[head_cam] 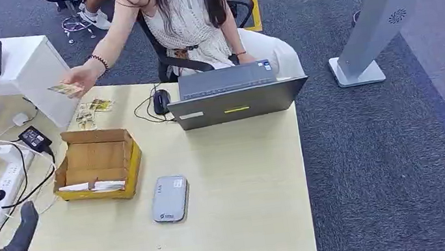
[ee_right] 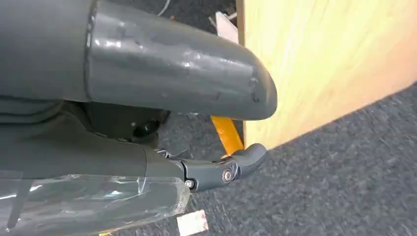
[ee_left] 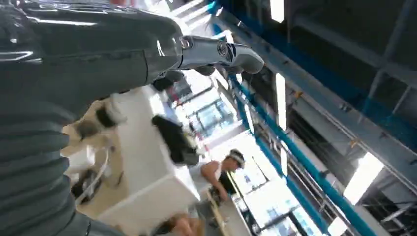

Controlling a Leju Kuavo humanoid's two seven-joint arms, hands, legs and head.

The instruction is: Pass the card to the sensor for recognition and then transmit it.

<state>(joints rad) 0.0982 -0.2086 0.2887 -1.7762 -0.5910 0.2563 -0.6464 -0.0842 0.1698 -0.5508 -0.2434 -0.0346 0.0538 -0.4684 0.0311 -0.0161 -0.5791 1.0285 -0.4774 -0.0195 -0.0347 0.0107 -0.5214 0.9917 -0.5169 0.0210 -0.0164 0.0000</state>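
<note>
A seated person's hand (head_cam: 83,77) holds a card (head_cam: 65,89) flat above the far left corner of the wooden table (head_cam: 242,188), apparently offering it toward the robot, with a few more cards (head_cam: 91,109) lying on the tabletop just beneath. The robot's left hand (head_cam: 16,243) is raised at the table's near left edge, well apart from the card, its fingers loosely extended and holding nothing, likely ready to receive it. The right hand (ee_right: 162,98) hangs beside the table over the carpet, empty, fingers slightly parted, while the grey sensor (head_cam: 170,199) lies flat near the front edge, beside an open cardboard box (head_cam: 98,164).
</note>
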